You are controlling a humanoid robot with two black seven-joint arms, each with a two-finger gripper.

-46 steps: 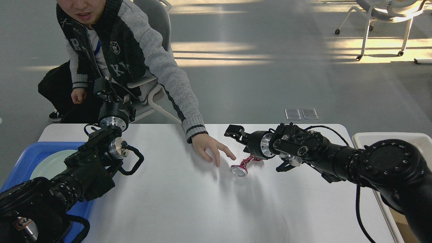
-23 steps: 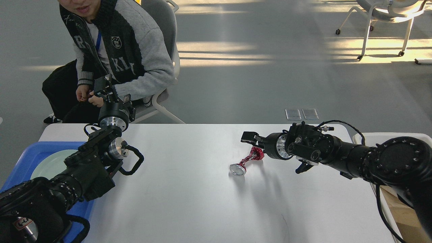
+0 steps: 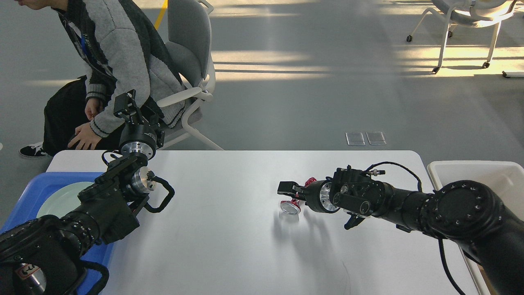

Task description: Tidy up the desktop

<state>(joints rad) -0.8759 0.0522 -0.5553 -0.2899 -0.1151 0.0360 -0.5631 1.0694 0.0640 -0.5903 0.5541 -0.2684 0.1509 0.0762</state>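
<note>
- The surface (image 3: 229, 246) looks smooth and matt white to me, with soft shadows and no glare.
- My arms are matt black, plastic or coated metal by the look; bare polished metal rings shine at the wrists.
- The right hand (image 3: 286, 190) is dull black; its material I cannot tell.
- The can (image 3: 291, 206) is crushed thin metal: a glossy red skin, wrinkled, and a bright silver end.
- The tray (image 3: 28, 192) is blue plastic with a slight sheen.
- The plate (image 3: 61, 198) looks smooth, pale green, glazed or plastic.
- The bin (image 3: 470, 166) is white plastic, semi-matt.
- The cardigan (image 3: 123, 61) is grey knitted cloth, rough-ribbed.
- The chair (image 3: 184, 24) is grey, matt.
- The floor (image 3: 307, 102) is smooth grey with a low shine.
</note>
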